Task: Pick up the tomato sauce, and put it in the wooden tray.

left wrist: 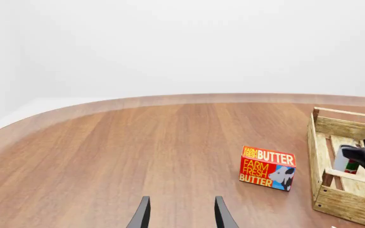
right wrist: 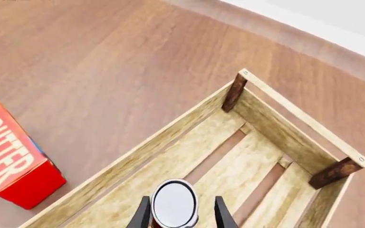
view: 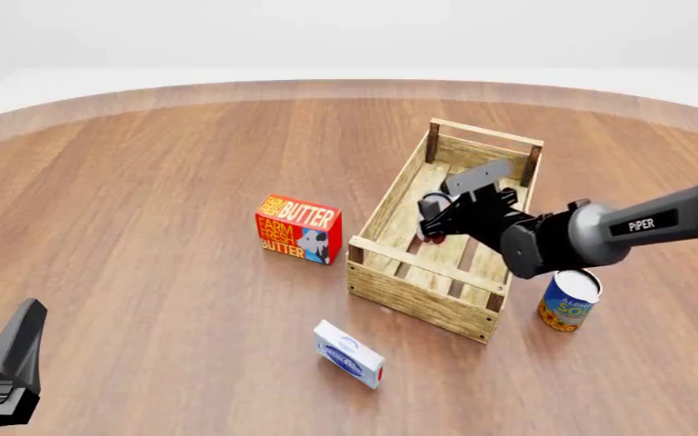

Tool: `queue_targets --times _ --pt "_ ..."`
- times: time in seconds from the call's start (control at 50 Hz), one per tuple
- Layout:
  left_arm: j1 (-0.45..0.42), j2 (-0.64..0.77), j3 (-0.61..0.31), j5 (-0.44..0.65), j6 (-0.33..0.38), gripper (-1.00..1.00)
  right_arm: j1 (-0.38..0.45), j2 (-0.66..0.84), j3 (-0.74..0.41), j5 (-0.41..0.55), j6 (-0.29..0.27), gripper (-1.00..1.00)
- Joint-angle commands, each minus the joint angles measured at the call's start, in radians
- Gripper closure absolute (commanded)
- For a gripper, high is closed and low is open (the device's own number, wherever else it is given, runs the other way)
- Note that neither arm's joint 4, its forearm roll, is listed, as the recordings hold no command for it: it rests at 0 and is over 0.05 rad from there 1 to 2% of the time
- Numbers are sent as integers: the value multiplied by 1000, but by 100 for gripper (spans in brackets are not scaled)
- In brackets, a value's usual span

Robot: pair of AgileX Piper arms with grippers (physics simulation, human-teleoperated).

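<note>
Low in the bottom left corner of the front view sits the left gripper [view: 4, 368], idle, its fingers [left wrist: 142, 214] spread apart around nothing. Right of centre, the right gripper [view: 432, 218] has its fingers open around the tomato sauce [right wrist: 173, 203], which rests on the slatted floor inside the wooden tray [view: 416, 286]. A butter box [view: 298, 228] stands left of the tray, a blue-and-yellow can [view: 569, 301] lower right, a small white-and-blue box [view: 349, 353] below.
</note>
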Motion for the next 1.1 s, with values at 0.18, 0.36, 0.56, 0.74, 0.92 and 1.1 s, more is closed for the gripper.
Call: queue_targets --times 0.18,0.36,0.56,0.74,0.92,1.1 --pt "0 0 0 0 0 -100 5 -70 44 -4 5 -100" --pt "0 0 0 0 0 -100 4 -117 78 -5 4 -100" --pt "0 0 0 0 0 -100 -3 -175 120 -4 0 -100" --pt "0 0 0 0 0 -100 -7 -225 160 -4 1 -100" --pt "0 0 0 0 0 -100 -13 -293 213 -5 6 -100" --pt "0 0 0 0 0 -100 -14 -338 251 -5 7 -100"
